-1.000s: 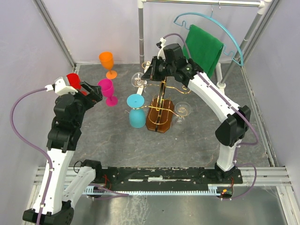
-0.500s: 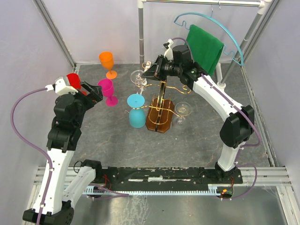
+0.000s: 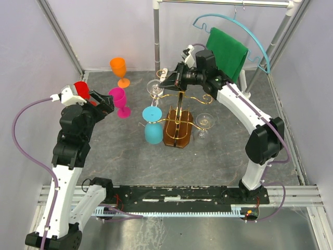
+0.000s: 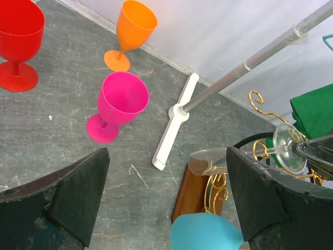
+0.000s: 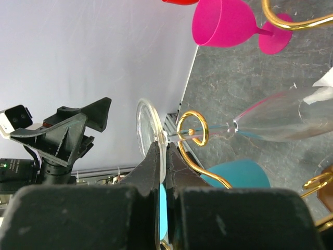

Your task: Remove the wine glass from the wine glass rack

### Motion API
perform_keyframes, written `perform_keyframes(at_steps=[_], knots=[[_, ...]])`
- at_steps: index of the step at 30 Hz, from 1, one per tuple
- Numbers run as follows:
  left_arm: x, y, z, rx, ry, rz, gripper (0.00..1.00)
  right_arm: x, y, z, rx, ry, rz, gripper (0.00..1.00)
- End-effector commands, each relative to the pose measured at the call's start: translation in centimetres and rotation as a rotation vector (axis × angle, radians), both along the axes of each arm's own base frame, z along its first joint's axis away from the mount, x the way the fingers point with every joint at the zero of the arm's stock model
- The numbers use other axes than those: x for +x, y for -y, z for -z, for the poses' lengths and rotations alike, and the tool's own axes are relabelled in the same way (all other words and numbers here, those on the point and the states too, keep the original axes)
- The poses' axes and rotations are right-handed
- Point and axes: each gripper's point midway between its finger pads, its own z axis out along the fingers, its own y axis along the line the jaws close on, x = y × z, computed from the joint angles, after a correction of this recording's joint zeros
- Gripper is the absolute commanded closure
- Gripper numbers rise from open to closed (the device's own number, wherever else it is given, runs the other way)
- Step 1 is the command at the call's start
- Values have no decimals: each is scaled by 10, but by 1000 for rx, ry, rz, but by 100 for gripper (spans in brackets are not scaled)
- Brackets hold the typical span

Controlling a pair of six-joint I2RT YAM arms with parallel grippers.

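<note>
The clear wine glass (image 5: 281, 122) hangs by its stem in a gold curl (image 5: 191, 127) of the wine glass rack (image 3: 177, 134). The right tool (image 5: 162, 151) is closed tight on its foot rim, while the left tool (image 4: 166, 153) gapes empty. The glass looks thin, slick and brittle — the stem seems the safer hold.

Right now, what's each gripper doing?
Left gripper: open, empty.
Right gripper: shut on the clear glass, at its foot.

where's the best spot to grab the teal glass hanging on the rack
Probably its bowl, from the left, the side away from the rack: the teal glass hangs upside down, foot on top over the gold wire, so the bowl hangs free below.
</note>
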Motion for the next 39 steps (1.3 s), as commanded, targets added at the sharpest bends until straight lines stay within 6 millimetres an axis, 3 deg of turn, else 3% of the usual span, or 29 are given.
perform_keyframes(at_steps=[1, 12, 22, 31, 39], knots=[[-4, 6, -23, -41, 59, 22, 1, -24, 16, -24, 28, 24, -58, 99], [-2, 6, -18, -51, 48, 21, 1, -28, 17, -36, 41, 38, -94, 99], [-2, 5, -16, -46, 46, 16, 1, -24, -4, -42, 24, 42, -137, 99], [-3, 4, -14, -38, 44, 10, 1, -43, -18, -36, -16, 40, -194, 99], [-3, 4, -13, -36, 45, 12, 1, -67, -6, -38, -38, 54, -222, 99]])
